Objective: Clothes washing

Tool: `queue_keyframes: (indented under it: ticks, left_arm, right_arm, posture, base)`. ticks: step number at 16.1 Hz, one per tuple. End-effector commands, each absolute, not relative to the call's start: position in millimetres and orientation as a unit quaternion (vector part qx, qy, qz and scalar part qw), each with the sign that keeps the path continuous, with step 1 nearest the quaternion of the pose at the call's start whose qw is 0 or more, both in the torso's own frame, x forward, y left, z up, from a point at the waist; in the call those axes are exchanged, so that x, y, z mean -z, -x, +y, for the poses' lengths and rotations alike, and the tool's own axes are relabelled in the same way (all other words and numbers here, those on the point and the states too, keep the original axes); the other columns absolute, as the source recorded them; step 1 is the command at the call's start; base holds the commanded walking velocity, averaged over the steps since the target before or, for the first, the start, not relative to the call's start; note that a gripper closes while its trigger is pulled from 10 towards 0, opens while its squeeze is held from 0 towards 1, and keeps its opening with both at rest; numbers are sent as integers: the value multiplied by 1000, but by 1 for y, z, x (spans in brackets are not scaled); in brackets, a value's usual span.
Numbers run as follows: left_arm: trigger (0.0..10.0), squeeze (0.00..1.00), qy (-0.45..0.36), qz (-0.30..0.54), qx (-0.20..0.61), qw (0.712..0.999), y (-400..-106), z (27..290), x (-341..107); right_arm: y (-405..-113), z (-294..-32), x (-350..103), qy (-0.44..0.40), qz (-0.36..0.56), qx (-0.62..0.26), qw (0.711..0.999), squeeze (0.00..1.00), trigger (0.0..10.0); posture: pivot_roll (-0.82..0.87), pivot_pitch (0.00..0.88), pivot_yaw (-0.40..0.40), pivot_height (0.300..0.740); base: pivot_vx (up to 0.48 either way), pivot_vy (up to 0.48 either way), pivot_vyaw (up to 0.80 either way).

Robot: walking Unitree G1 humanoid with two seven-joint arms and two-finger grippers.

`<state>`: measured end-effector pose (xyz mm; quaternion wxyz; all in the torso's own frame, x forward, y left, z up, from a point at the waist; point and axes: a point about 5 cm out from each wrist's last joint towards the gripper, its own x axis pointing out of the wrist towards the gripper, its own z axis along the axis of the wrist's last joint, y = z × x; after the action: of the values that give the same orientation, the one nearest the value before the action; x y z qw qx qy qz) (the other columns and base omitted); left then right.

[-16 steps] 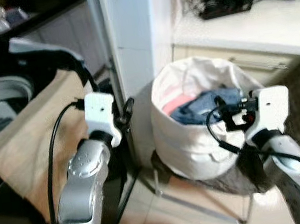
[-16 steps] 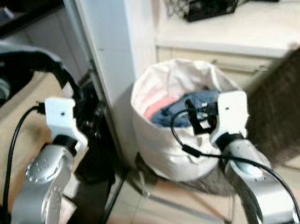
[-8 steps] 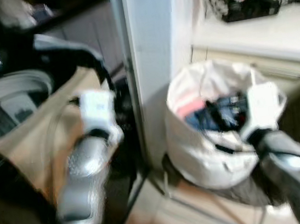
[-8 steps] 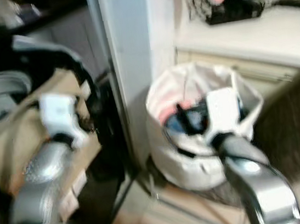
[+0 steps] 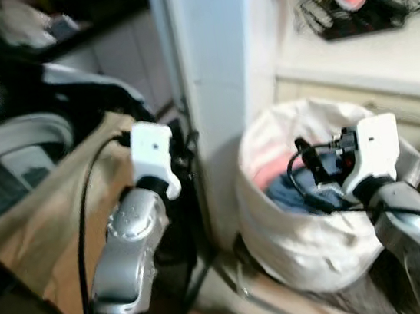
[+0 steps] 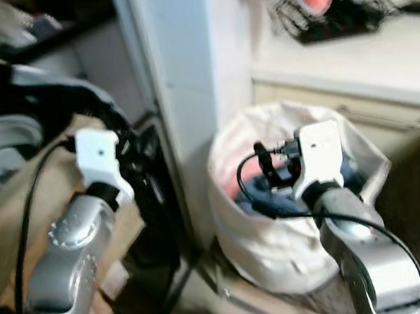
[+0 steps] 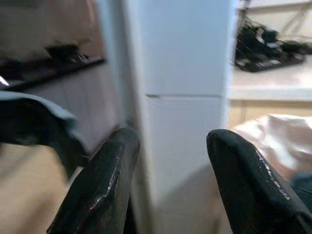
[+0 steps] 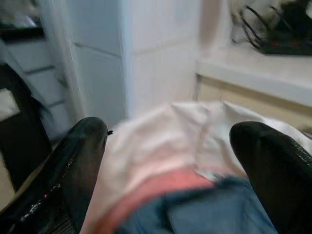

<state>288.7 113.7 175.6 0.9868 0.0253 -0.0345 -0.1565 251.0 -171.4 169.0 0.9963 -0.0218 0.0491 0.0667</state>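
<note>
Blue garment between right fingers

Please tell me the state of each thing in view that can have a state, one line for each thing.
laundry bag: upright, mouth open, holding clothes.
blue garment: lying in the bag, on top.
pink garment: in the bag, partly under the blue one.
right gripper: open, above the bag's mouth.
left gripper: open, empty, facing the white pillar.
</note>
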Motion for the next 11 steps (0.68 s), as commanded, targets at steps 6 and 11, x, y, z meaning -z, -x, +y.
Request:
queue_keyframes:
  ticks: [6, 11]
  left_arm:
    - [10000, 0, -63, -43, 185, 980, -289, 124, -178]
    - [10000, 0, -97, -11, 280, 955, -281, 116, -171]
  right_arm:
    - [-272, -179, -155, 45, 152, -48, 986, 0, 10000]
    - [-319, -213, -136, 37, 271, -32, 961, 1000, 10000]
  posture:
    - [-42, 0, 34, 740]
    - [-32, 0, 47, 740]
  base:
    - [0, 0, 0]
    - [0, 0, 0]
